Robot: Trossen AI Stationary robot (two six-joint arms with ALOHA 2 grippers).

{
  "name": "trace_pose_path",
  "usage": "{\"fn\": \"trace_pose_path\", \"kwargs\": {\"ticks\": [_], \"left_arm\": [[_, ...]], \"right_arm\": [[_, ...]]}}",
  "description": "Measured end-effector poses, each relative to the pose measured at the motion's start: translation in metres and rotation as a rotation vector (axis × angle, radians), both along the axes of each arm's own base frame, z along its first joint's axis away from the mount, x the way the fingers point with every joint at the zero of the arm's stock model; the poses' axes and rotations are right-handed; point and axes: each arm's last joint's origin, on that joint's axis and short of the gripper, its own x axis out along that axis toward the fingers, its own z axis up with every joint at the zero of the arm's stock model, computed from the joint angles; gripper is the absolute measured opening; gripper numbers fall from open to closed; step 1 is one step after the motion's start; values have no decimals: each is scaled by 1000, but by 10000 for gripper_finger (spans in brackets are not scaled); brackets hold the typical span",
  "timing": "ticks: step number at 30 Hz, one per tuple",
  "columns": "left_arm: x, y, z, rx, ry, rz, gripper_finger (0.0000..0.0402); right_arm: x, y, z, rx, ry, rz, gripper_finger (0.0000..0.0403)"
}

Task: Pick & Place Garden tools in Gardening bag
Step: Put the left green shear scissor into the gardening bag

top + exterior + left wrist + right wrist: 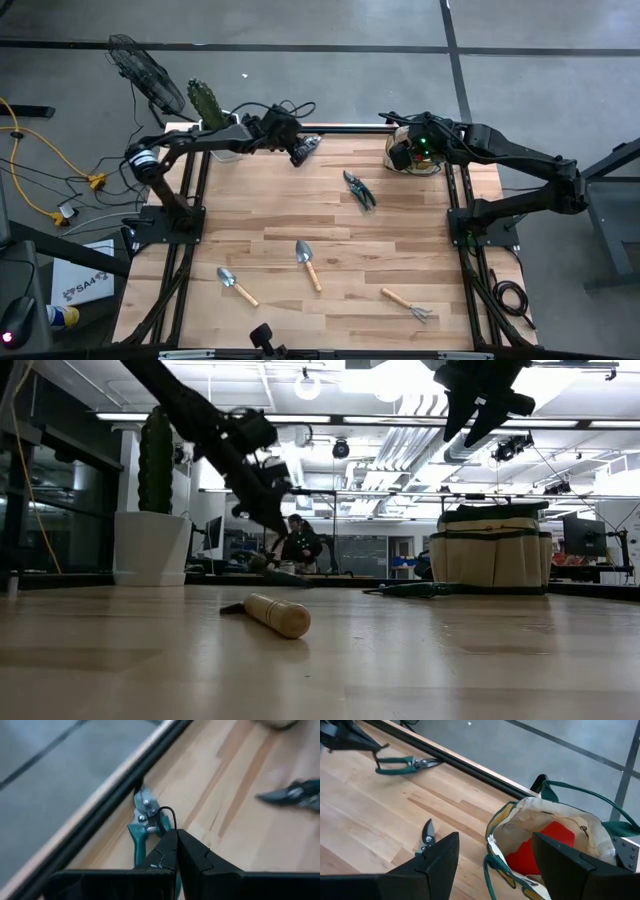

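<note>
bag (410, 152) at the far right corner of the bench (330, 250), upright, mouth open, tan with green trim and loop handles; red piece (545, 847) inside it. right tool (402, 150) above the bag's mouth, fingers spread wide, nothing between them.

green-handled pruner (306, 146) at the far edge of the bench, just beside the dark rail (345, 130). left tool (297, 153) above the bench at that pruner, fingers (167, 852) pressed fully together over its handles near the pivot; whether the handle is actually pinched cannot be told.

second pruner (359, 190) flat on the bench between the two arms, nearer the bag, touched by nothing.

nearer the front, three wooden-handled tools lying apart from one another: trowel (308, 262) around the middle, second trowel (235, 285) to its left, rake (407, 303) to its right. in the low view, one wooden handle (277, 614) lying close to the camera.

potted cactus (205, 105) in a white pot at the far left corner, behind the left arm. fan (145, 72) on the floor beyond it, yellow cable (40, 150) on the floor to the left. person (300, 540) seated in the room behind the bench.
</note>
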Motion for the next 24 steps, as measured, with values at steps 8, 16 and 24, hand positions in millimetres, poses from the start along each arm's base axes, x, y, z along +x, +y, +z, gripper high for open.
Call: {"fn": "trace_pose_path", "kwargs": {"ticks": [8,16,24], "left_arm": [[-6,-21,37,70,-74,-76,0],[-11,-40,67,149,-162,-170,0],[-22,-48,92,189,-270,-227,0]], "right_arm": [[5,-1,4,-28,-50,23,240],[30,12,18,-154,-162,283,240],[67,21,11,-232,-193,443,240]]}}
